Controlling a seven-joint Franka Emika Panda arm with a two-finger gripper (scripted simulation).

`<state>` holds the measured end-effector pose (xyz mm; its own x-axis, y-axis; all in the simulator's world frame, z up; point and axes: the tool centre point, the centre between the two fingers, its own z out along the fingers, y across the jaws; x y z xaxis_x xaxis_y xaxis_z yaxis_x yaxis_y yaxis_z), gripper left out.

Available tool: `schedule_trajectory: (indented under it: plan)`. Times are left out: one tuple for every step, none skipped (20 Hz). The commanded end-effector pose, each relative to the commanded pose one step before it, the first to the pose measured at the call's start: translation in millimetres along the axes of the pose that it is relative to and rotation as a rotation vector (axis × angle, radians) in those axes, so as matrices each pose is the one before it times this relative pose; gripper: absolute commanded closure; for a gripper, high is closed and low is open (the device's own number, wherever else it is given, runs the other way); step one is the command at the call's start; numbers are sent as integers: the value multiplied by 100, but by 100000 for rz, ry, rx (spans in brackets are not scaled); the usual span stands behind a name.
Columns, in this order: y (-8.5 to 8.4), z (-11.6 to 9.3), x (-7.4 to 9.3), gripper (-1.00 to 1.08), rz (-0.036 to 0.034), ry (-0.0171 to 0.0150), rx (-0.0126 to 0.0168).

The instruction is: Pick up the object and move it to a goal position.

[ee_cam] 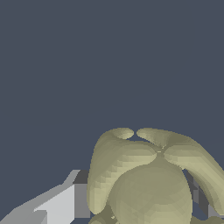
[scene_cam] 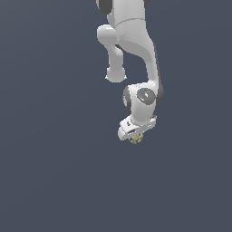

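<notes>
The object (scene_cam: 136, 139) is a small lumpy pale yellow-tan thing showing just under the white hand of the arm in the exterior view. In the wrist view the object (ee_cam: 148, 179) fills the space between the fingers, lobed and rounded. One grey finger (ee_cam: 65, 203) presses against one side of it, and the other finger (ee_cam: 199, 194) shows partly behind its opposite side. My gripper (scene_cam: 135, 137) (ee_cam: 140, 199) is shut on the object. The fingertips themselves are hidden by the hand in the exterior view.
A plain dark blue-grey surface (scene_cam: 54, 172) surrounds the arm on all sides in both views. The white arm links (scene_cam: 131, 41) rise above the hand. No other objects or edges show.
</notes>
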<state>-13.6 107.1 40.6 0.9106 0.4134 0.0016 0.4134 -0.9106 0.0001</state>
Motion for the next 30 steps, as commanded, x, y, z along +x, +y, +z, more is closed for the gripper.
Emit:
schedule_trajectory:
  plan:
    - [40, -19, -32, 108, 53, -32, -29]
    - [5, -70, -21, 108, 0, 0, 0]
    - [8, -117, -35, 108, 0, 0, 0]
    - [11, -164, -49, 108, 0, 0, 0]
    - [15, -211, -63, 108, 0, 0, 0]
    - [18, -258, -77, 108, 0, 0, 0]
    - [21, -306, -91, 108, 0, 0, 0]
    - [25, -354, -105, 108, 0, 0, 0]
    - [28, -403, -119, 108, 0, 0, 0]
    - [31, -452, -133, 108, 0, 0, 0]
    - [35, -501, -147, 108, 0, 0, 0]
    - [24, -531, -156, 108, -19, -47, -46]
    - [41, -602, -176, 108, 0, 0, 0]
    - [45, -654, -191, 108, 0, 0, 0]
    - [48, -707, -206, 108, 0, 0, 0]
    - [52, -761, -220, 108, 0, 0, 0]
    - [55, -817, -235, 108, 0, 0, 0]
    - [58, -873, -250, 108, 0, 0, 0]
    - [61, -927, -264, 108, 0, 0, 0]
    - [64, -976, -277, 108, 0, 0, 0]
    - [66, -1011, -285, 108, 0, 0, 0]
    - [66, -1026, -287, 108, 0, 0, 0]
    - [66, -1042, -289, 108, 0, 0, 0]
    - [42, -1035, -277, 108, -53, -36, 27]
    - [67, -1080, -295, 108, 0, 0, 0]
    - [68, -1102, -299, 108, 0, 0, 0]
    - [75, -1124, -303, 108, -14, 12, 66]
    - [71, -1155, -307, 108, 0, 0, 0]
    - [70, -1142, -301, 108, 0, 0, 0]
    - [69, -1114, -291, 108, 0, 0, 0]
